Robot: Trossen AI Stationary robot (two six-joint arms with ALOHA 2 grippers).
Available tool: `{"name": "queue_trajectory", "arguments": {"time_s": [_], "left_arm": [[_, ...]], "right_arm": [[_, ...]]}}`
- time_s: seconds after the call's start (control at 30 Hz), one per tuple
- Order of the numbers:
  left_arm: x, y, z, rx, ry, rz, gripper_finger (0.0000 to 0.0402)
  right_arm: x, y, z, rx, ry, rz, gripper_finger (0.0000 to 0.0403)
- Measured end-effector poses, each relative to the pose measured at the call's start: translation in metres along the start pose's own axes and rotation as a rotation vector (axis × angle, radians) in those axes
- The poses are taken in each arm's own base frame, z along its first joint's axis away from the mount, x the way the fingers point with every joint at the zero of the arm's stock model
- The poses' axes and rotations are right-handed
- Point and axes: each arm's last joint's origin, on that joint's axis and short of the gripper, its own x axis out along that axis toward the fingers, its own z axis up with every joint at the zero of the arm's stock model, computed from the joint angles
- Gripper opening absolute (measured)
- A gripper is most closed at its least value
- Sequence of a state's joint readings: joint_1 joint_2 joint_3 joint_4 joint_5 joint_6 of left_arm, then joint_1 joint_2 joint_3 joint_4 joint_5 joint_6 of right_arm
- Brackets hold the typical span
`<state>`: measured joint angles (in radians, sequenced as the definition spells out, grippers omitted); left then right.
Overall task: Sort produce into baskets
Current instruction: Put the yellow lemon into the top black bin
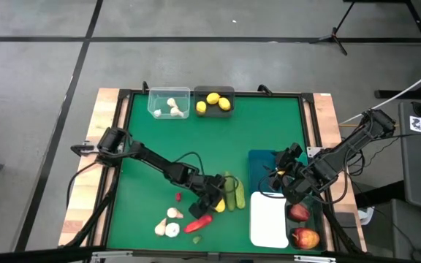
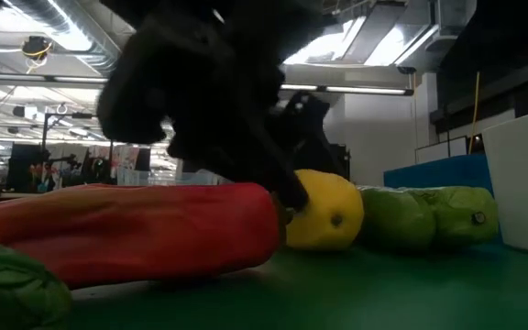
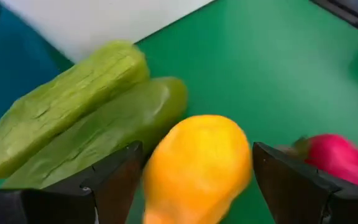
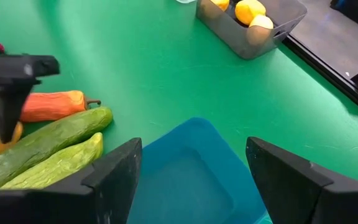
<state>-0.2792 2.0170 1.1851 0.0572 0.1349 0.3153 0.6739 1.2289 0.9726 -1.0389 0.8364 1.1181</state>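
The lemon [image 3: 194,165] lies on the green table [image 1: 210,139] in the near middle part, between the spread fingers [image 3: 114,180] of the left pincer [image 1: 212,196]. The fingers stand open on both sides of it and do not press it. Its long axis runs away from the wrist camera, with the wider rounded end far from the pincer. The skin is smooth and yellow-orange; in the low view a small dark dot shows on its end.

Just beside it lie two green cucumbers [image 1: 234,191], side by side and touching, their long axes nearly parallel, running from the near edge toward the far one. Their skin is ribbed and pale green (one a little darker). On the other side of the lemon is a red pepper [image 1: 198,223], long and lying flat, and an orange carrot [image 4: 53,106] lies near the cucumbers. Some white bulbs [image 1: 168,223] sit near the front edge.

The white basket [image 1: 269,219] and the blue basket [image 1: 258,166] stand to the right of the cucumbers. The right pincer [image 1: 287,175] hangs above the blue basket with its fingers apart, holding nothing. At the far edge the clear basket [image 1: 168,102] holds white bulbs, and the dark grey basket [image 1: 214,102] has lemons. The middle of the table between the far baskets and the produce is open green surface.
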Motion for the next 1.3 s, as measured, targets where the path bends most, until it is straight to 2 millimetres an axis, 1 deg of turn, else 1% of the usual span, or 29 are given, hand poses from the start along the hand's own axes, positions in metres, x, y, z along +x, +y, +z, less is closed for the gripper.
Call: {"name": "queue_trajectory", "arguments": {"time_s": [0.17,0.3,0.5,0.6,0.67,0.73,0.83,0.93,1.03,1.17,1.23,1.3], "left_arm": [[0.007,0.006,-0.011,-0.031,0.028,-0.027,0.0292],[0.006,0.011,-0.014,-0.054,0.042,-0.025,0.0271],[0.004,0.013,-0.013,-0.085,0.035,-0.018,0.0230],[0.002,0.014,-0.010,-0.145,0.028,0.000,0.0225],[-0.004,0.018,-0.006,-0.197,0.017,0.041,0.0227],[-0.015,0.026,0.000,-0.253,-0.009,0.095,0.0232],[-0.038,0.041,0.011,-0.315,-0.061,0.163,0.0236],[-0.066,0.057,0.019,-0.349,-0.101,0.250,0.0236],[-0.094,0.075,0.022,-0.381,-0.116,0.403,0.0236],[-0.124,0.107,0.015,-0.414,-0.097,0.683,0.0237],[-0.135,0.126,0.006,-0.456,-0.091,0.785,0.0238],[-0.144,0.145,-0.007,-0.507,-0.076,0.846,0.0238]], "right_arm": [[0.000,0.000,0.000,0.001,0.001,0.001,0.0289],[0.000,0.000,0.000,0.001,0.003,0.001,0.0289],[0.000,0.000,0.000,0.001,0.009,0.003,0.0289],[0.000,0.000,0.000,0.001,0.009,0.003,0.0289],[0.000,0.000,0.000,0.001,0.010,0.003,0.0289],[0.000,0.000,0.000,0.000,0.010,0.003,0.0289],[0.000,0.000,0.000,-0.003,0.010,0.001,0.0289],[0.000,0.000,0.000,-0.004,0.010,0.001,0.0289],[0.000,0.000,0.000,-0.003,0.009,0.002,0.0289],[0.000,0.000,0.000,-0.002,0.007,0.001,0.0289],[0.000,0.000,0.000,-0.002,-0.001,-0.002,0.0289],[0.000,0.000,0.000,-0.002,-0.009,-0.006,0.0289]]}}
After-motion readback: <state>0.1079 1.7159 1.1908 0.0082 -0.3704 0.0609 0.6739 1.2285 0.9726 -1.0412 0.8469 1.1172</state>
